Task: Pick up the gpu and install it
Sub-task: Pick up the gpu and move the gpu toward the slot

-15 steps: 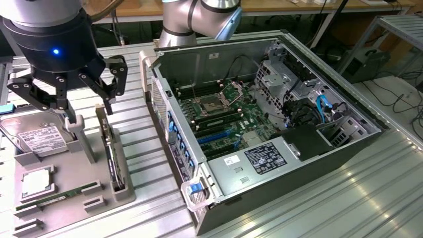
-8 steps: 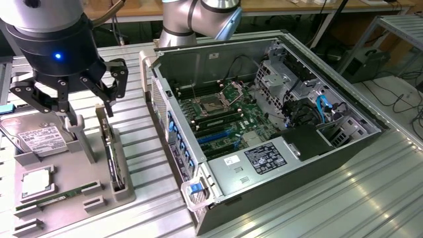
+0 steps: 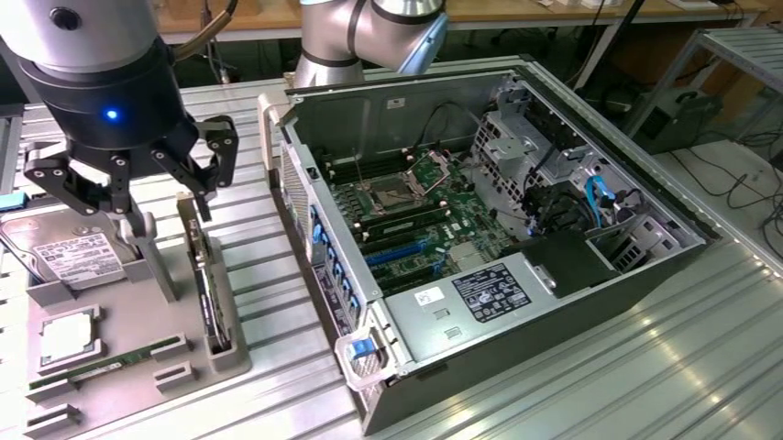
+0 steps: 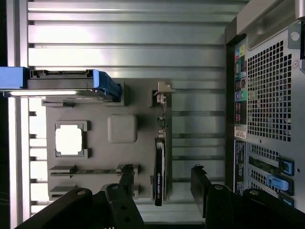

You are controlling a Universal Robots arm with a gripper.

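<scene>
One gpu [image 3: 212,291] upright in grey tray [image 3: 132,307], claw [image 3: 160,211] spread above

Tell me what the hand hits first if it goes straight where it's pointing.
The hand would probably meet the graphics card, standing on edge in the tray between its open fingers; depth is unclear.

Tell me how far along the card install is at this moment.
Done: nothing yet. The gpu stands on edge in its holder on the grey tray, not lifted. In hand: the gripper hangs open over it, one finger on either side in the wrist view, touching nothing. Left: the grasp, the carry and the seating in the open computer case.
</scene>
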